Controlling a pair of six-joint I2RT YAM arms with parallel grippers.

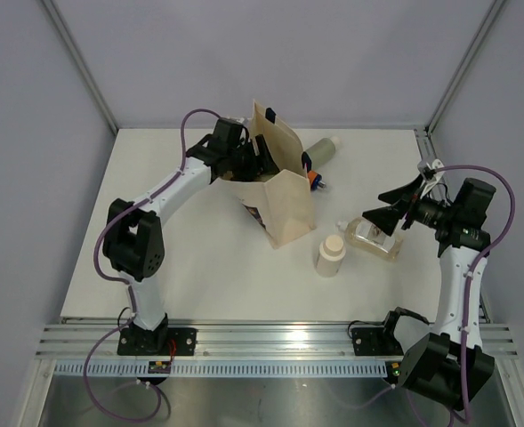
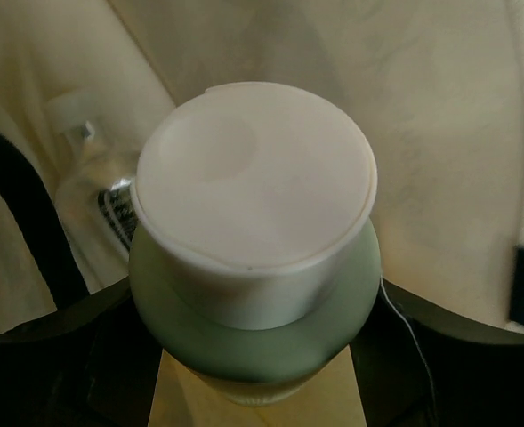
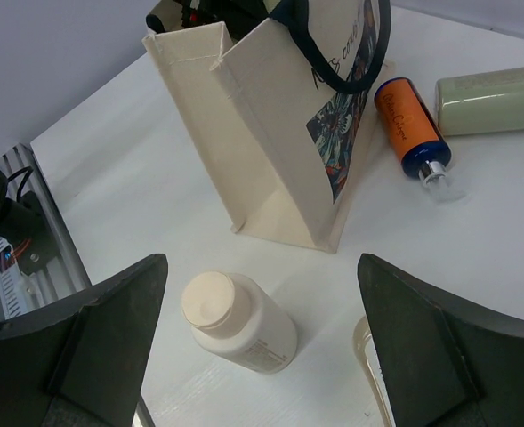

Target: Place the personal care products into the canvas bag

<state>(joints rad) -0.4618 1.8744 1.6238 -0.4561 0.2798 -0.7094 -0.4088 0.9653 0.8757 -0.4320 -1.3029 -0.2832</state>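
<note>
The canvas bag (image 1: 288,206) stands upright mid-table, its print side facing right (image 3: 337,147). My left gripper (image 1: 246,165) is at the bag's mouth, opening around a sage-green bottle with a white cap (image 2: 253,205), inside the bag (image 2: 439,116). A shiny silvery bottle (image 2: 97,191) lies below it in the bag. My right gripper (image 1: 379,212) is open and empty, hovering above the short beige bottle (image 3: 239,327) and the clear amber-filled bottle (image 1: 374,240). A second sage-green bottle (image 1: 320,150) and an orange bottle (image 3: 409,123) lie beside the bag.
The beige bottle (image 1: 331,254) stands in front of the bag's right corner. The aluminium rail (image 1: 262,342) runs along the near edge. Grey walls enclose the table at the back and sides.
</note>
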